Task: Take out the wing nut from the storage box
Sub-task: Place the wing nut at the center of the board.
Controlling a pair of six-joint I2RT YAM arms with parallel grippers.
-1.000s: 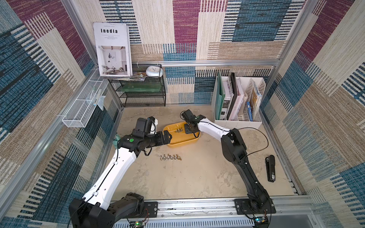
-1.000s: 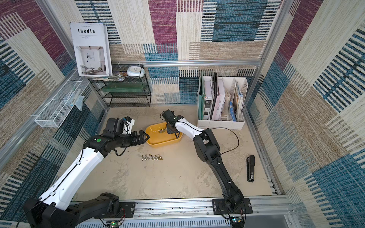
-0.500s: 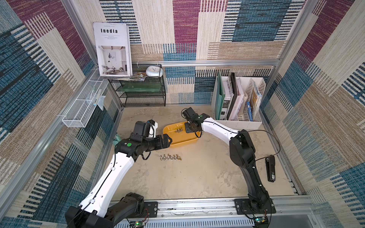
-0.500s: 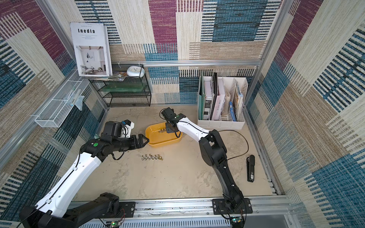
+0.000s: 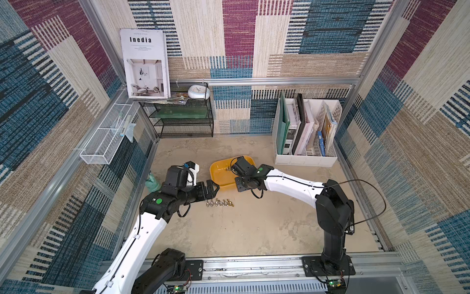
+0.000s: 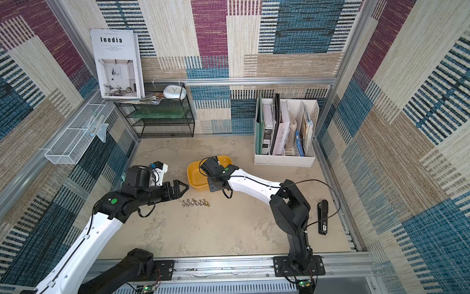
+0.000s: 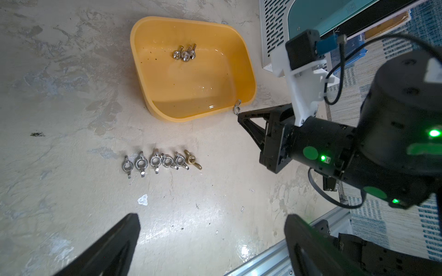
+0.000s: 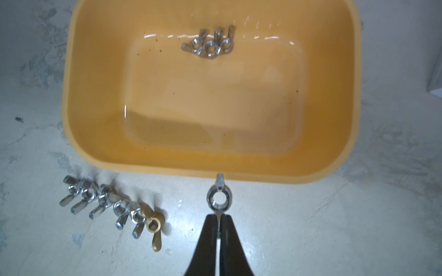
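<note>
The right hand (image 8: 218,218) pinches a wing nut (image 8: 219,197) by one wing beside the storage box (image 8: 91,83). The left hand (image 7: 212,217) hangs wide open.

A mock office in a robot cell: file organizer (image 5: 305,160), magazine (image 5: 145,63), aluminium rail (image 5: 279,81).

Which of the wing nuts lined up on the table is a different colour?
The wing nut at the row's end nearest the right gripper: it is golden, the other five silvery.
</note>
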